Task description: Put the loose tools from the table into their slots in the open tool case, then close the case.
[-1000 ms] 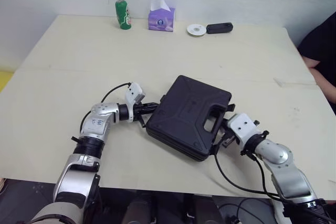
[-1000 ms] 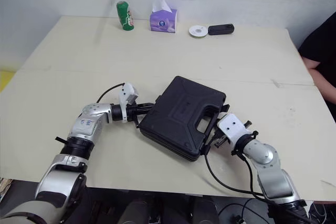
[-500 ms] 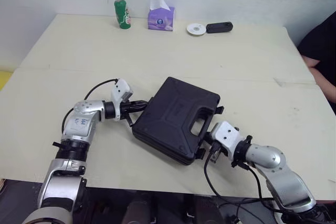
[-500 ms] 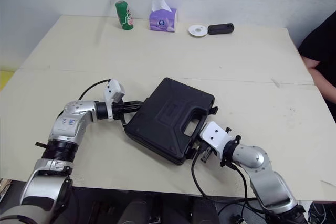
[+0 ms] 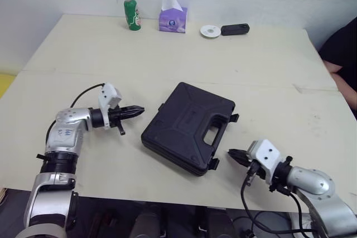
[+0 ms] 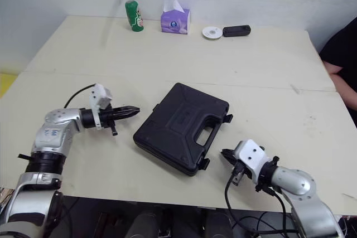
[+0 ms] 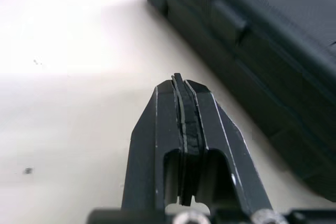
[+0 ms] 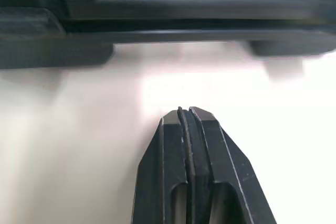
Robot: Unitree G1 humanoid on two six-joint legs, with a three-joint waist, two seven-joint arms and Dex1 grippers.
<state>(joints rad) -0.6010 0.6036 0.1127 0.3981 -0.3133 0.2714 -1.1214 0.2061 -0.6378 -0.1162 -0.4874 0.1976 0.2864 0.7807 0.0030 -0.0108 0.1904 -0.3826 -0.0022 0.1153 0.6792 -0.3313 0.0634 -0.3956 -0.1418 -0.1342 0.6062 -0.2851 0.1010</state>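
Case [image 5: 187,126] lies shut, long axis diagonal, handle facing the closed right tool [image 5: 231,153]; left tool [image 5: 140,110] closed too.

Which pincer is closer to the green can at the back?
Left. The left pincer lies beside the black case, on the same side as the green can but well short of it. The right pincer lies across the case near the front edge of the table, farther off.

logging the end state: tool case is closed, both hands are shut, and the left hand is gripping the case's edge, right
Not the last part. The left hand is shut on nothing, apart from the tool case with bare table between, as the left eye view shows. The case is closed and the right hand is shut too.
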